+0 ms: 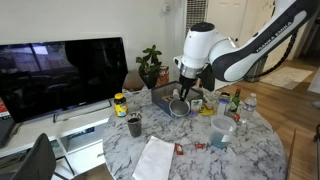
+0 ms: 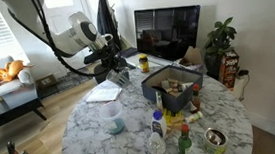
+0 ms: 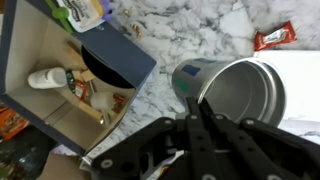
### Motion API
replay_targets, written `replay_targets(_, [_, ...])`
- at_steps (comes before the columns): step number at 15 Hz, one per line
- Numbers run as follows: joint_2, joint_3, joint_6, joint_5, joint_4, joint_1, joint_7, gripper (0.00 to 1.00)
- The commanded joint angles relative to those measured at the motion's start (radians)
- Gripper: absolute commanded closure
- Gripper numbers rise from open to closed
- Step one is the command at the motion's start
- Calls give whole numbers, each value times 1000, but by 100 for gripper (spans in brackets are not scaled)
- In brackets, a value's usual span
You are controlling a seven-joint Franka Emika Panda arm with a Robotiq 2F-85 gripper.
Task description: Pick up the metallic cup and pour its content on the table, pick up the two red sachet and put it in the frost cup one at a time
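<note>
Tool (image 3: 198,108) holds tilted metallic cup (image 3: 240,90) over marble table (image 3: 200,30) near television (image 1: 60,70).

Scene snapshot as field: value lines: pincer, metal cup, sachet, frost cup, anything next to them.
pincer: shut on the metal cup's rim
metal cup: tipped on its side, in the pincer
table: marble-look top
sachet: red, flat on the table, apart from the cup; only one shows in the wrist view
frost cup: upright on the table, away from the pincer
box: open, beside the metal cup, small items inside
</note>
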Motion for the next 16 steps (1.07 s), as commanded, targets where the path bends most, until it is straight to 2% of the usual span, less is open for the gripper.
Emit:
replay_targets(1, [85, 67, -3, 274, 38, -83, -266, 99])
replay_targets(3, [124, 90, -49, 416, 63, -114, -391, 99])
replay_targets(4, [140, 51, -71, 500, 77, -78, -458, 99])
replay_targets(7, [170, 42, -120, 597, 109, -85, -546, 99])
replay_targets(10, [183, 24, -120, 619, 123, -78, -579, 99])
replay_targets(16, [226, -52, -142, 559, 150, -45, -493, 99])
